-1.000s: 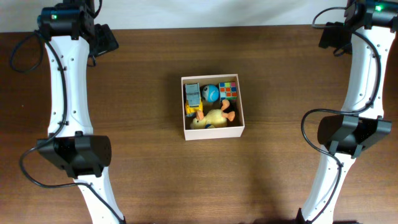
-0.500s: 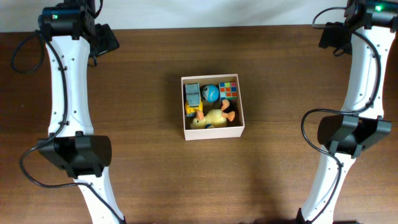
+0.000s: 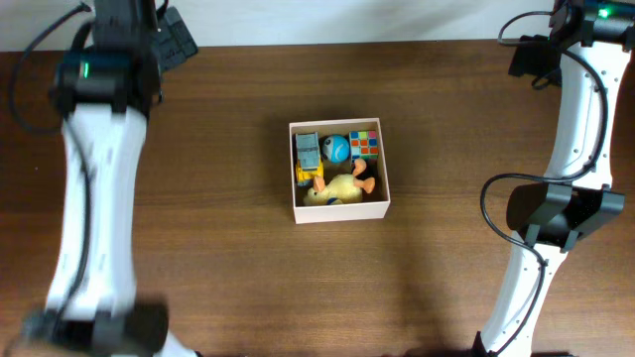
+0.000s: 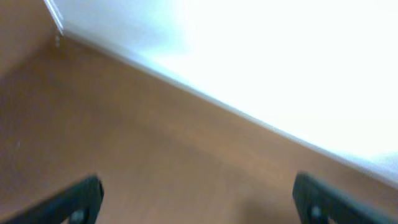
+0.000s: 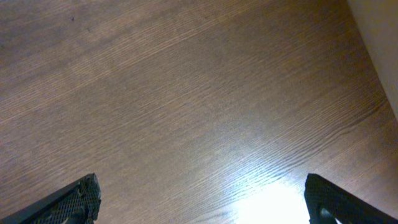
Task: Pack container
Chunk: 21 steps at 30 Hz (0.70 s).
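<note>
The container (image 3: pixel 341 211), a square white-walled box, sits in the middle of the brown table. Inside it lie a yellow plush duck (image 3: pixel 337 188), a blue ball (image 3: pixel 338 149), a coloured puzzle cube (image 3: pixel 365 144) and a grey-and-yellow toy truck (image 3: pixel 309 157). My left gripper (image 3: pixel 177 38) is far off at the back left; its wrist view shows it open (image 4: pixel 199 202) and empty over bare, blurred table. My right gripper (image 3: pixel 528 59) is at the back right, open (image 5: pixel 202 199) and empty over bare wood.
The table's back edge meets a white wall (image 4: pixel 261 56) close behind both grippers. The left arm (image 3: pixel 94 188) stretches along the left side and the right arm (image 3: pixel 575 149) along the right side.
The left arm has moved and now looks blurred and larger in the overhead view, and its gripper has shifted up and slightly right. The right arm and the container have not moved.
</note>
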Available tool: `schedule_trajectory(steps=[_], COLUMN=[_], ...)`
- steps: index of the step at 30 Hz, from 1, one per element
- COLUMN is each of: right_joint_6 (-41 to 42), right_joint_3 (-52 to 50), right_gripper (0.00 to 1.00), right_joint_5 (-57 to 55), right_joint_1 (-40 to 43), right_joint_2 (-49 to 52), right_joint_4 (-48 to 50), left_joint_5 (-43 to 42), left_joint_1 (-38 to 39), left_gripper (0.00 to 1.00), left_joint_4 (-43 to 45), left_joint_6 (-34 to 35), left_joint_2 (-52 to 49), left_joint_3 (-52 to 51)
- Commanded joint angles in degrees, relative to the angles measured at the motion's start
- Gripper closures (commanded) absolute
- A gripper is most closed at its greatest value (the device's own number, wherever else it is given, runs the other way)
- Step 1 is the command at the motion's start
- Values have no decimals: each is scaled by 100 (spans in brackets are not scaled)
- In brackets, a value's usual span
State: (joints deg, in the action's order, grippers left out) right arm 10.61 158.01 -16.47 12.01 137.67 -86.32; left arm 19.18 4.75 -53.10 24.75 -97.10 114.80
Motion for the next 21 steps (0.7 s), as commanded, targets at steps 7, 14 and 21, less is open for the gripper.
schedule_trajectory(steps=[7,14,21], right_joint_6=[81,81,81], right_joint_3=[-4,-4,-4], right_gripper=[1,1,1], right_joint_5=[-28,-28,-28], right_joint_1=[-2,-2,-2], right_joint_2=[-24,-24,-24], right_joint_4=[0,0,0], left_joint_5=[310,116,7], left_joint_1=[-28,-28,-31], left_gripper=[1,1,1], left_joint_4=[2691,4142,5637], left_joint_6=[-516,-514,-518], left_joint_2=[2815,4612,6443], left_joint_3=[-4269,-7038,-9464])
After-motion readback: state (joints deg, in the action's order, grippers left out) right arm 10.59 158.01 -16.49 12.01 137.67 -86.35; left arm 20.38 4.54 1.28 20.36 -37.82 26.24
